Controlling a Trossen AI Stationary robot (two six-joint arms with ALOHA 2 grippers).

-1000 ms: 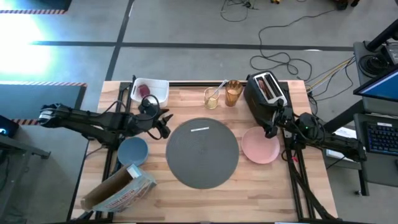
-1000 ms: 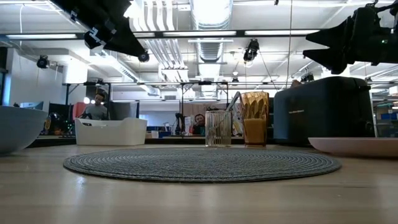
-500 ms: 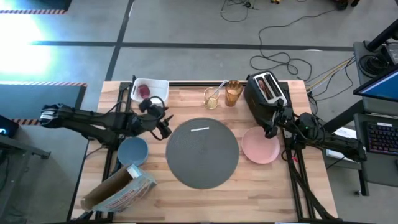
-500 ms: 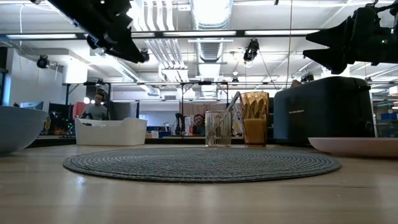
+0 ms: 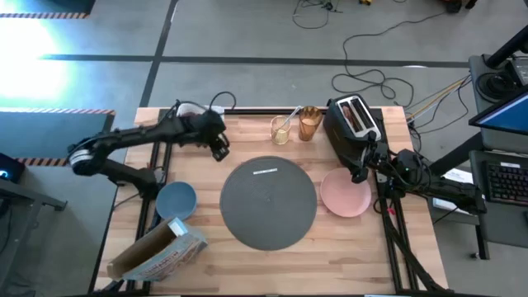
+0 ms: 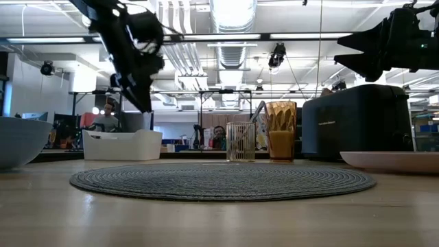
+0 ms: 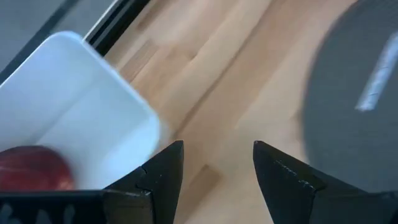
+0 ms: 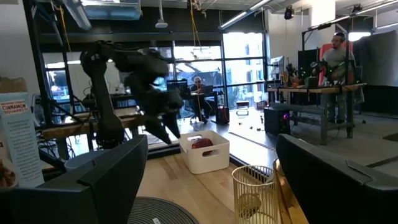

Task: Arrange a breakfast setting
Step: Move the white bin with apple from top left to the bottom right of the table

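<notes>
The round dark-grey mat (image 5: 268, 202) lies mid-table with a pale flat strip (image 5: 264, 172) on its far part. The blue bowl (image 5: 176, 200) stands to its left and the pink plate (image 5: 345, 192) to its right. The amber tumbler (image 5: 309, 124) stands at the far edge. The red apple (image 7: 30, 172) lies in the white tray (image 7: 81, 118). A brown slice (image 5: 356, 115) shows in a toaster slot. My left gripper (image 7: 217, 167) hangs open, tipped down, over bare wood just beside the tray (image 5: 188, 111). My right gripper (image 5: 360, 172) waits open above the plate's far rim.
A black toaster (image 5: 351, 125) stands at the far right. A clear glass (image 5: 281, 130) stands beside the tumbler. A cereal box (image 5: 157, 252) lies at the near left corner. People sit at desks in the room beyond the table.
My left gripper has swung from the mat's left rim toward the table's far edge, to the white tray's corner. It has come lower and tipped to point steeply down. Nothing on the table has moved.
</notes>
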